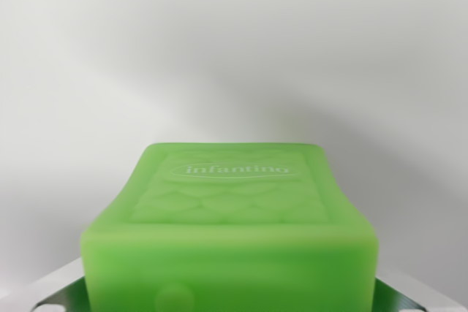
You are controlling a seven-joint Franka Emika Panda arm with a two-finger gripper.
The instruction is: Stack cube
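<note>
The wrist view is nearly filled along its lower half by 1 green cube, a soft-looking block with rounded edges, a quilted pattern pressed into its top face and the word "infantino" in a white oval. It sits right under the camera, between 2 slivers of pale metal at the bottom corners, 1 at the wrist view's left and 1 at the wrist view's right. These are probably parts of the gripper, but the fingertips themselves are hidden behind the block, so I cannot tell whether the tool is clamped on it or merely straddling it.

The block's position, centred and pressed close to the lens, fits a cube carried or about to be gripped for stacking. That is a judgement, as no contact is visible.

Its patterned face points up and its long axis runs away from the camera, toward the plain white surface behind it. The lettering reads upright, so the near end faces the wrist.

No second cube shows, nor any counter edge, so the stacking target cannot be placed.
</note>
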